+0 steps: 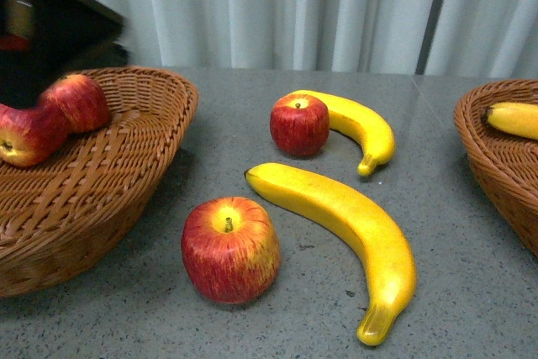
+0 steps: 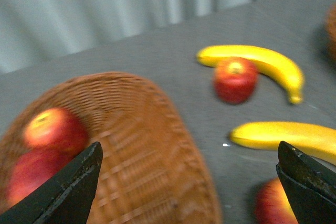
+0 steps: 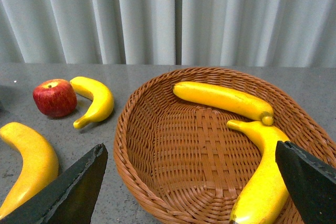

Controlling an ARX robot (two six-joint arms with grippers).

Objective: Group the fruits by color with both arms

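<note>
Two red apples [image 1: 50, 119] lie in the left wicker basket [image 1: 126, 174]. On the table lie a near apple [image 1: 229, 250], a far apple [image 1: 299, 124], a long banana [image 1: 340, 237] and a short banana [image 1: 361, 128]. My left arm [image 1: 50, 31] hangs over the left basket. Its gripper [image 2: 189, 182] is open and empty above the basket's rim [image 2: 178, 145], in a blurred view. My right gripper [image 3: 189, 182] is open and empty over the right basket [image 3: 157, 145], which holds two bananas [image 3: 223, 99].
The right basket [image 1: 496, 157] shows at the front view's right edge with one banana [image 1: 513, 119] visible. A pale curtain [image 1: 294, 6] hangs behind the grey table [image 1: 454, 292].
</note>
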